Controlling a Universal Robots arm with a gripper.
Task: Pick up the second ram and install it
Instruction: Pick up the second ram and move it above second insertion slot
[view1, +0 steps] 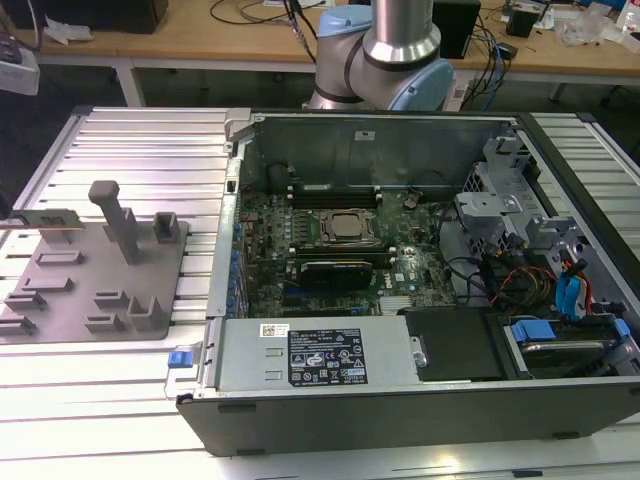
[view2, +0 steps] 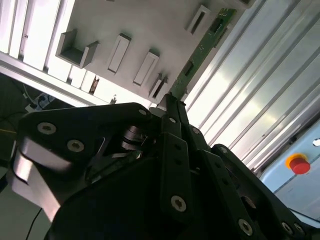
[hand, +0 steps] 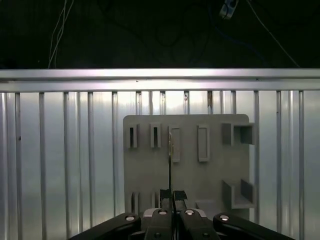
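Over the grey fixture tray (view1: 90, 275), at the exterior view's left, the second ram (view1: 50, 225) is standing on edge. The gripper (hand: 170, 192) is pinching one end of it, fingers nearly together around the thin board. The open computer case (view1: 400, 140) is sitting just beside the tray.

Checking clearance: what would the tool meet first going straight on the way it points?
Apart from the second ram the tool grips, probably the grey fixture tray, near its row of slots; depth is unclear.
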